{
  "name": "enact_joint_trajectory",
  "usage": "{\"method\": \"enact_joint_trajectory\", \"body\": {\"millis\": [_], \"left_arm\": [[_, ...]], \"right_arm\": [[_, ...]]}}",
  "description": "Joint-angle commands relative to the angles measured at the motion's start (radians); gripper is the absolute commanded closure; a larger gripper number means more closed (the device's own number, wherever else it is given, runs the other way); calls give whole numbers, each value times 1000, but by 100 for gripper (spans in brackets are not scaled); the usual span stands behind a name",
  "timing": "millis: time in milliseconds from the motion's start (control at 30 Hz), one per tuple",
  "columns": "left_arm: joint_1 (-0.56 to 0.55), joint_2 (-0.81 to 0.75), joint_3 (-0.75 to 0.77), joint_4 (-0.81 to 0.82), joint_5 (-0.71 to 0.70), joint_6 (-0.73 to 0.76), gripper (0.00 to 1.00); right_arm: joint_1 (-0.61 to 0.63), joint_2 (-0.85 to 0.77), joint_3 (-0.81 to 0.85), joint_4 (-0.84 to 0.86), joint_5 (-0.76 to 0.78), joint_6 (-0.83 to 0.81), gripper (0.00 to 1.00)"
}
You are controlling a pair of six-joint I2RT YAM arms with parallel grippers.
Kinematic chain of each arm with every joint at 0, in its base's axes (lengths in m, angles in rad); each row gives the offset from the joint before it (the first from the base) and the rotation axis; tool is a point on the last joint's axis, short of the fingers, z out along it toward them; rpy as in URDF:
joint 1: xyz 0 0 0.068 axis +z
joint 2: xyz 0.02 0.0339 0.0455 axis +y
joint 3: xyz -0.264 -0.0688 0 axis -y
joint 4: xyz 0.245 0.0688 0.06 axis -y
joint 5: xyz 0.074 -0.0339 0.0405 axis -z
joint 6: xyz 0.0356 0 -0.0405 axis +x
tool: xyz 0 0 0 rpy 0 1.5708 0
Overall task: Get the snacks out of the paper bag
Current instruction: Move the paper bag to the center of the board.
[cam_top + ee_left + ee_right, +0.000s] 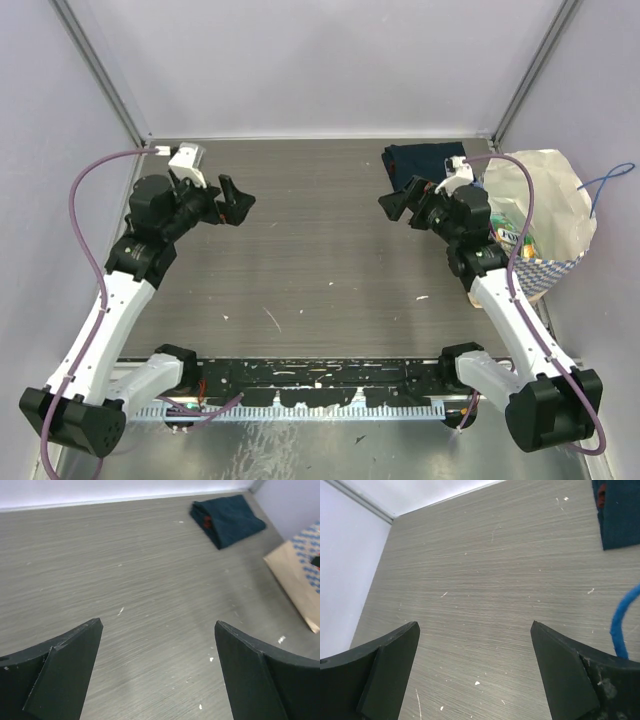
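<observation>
**Bag on the right, cloth behind, an arm on each side**

The paper bag [550,200] sits at the right edge of the table [320,280], with the snacks [515,232] inside its open mouth (only partly seen past the right arm). Its cord handle [606,183] reaches out beyond the bag to the right. The folded cloth [418,163] lies at the back of the table, left of the bag and near it. The right gripper [398,204] hangs just in front of the cloth and left of the bag. The left gripper [236,203] is well apart on the table's left side, facing the right one across the middle.
</observation>
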Motion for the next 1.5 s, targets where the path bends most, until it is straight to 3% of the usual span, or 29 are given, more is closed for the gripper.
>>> {"method": "enact_joint_trajectory", "body": {"millis": [0,200,300,367,467,600,767,833,900,967,1067,1233,1467], "left_arm": [[-5,22,100,56,268,67,2],[-5,34,174,-21,506,185,2],[-7,1,154,-15,719,283,2],[-8,-30,111,60,765,282,2],[-9,-25,97,148,727,208,2],[-9,30,78,299,487,44,2],[-7,137,162,253,330,-30,2],[-7,161,209,180,265,-24,2],[-7,171,230,134,183,-25,2],[-6,164,212,146,166,-19,2],[-6,123,138,248,112,-53,2],[-3,94,78,313,78,-64,2],[-5,74,49,289,22,-17,2]], "right_arm": [[6,-7,68,50,-60,-14,0],[21,9,117,43,-125,-43,0],[122,25,208,-79,5,-122,0],[220,47,287,-154,128,-180,0],[334,92,425,-246,273,-211,0],[377,147,634,-382,453,-253,0],[372,171,770,-528,763,-325,0],[307,187,803,-594,851,-304,0],[158,197,815,-636,794,-272,0],[-1,199,802,-643,710,-243,0],[-135,223,788,-632,696,-222,0],[-246,339,796,-591,631,-235,0],[-261,430,765,-569,596,-203,0]]}}
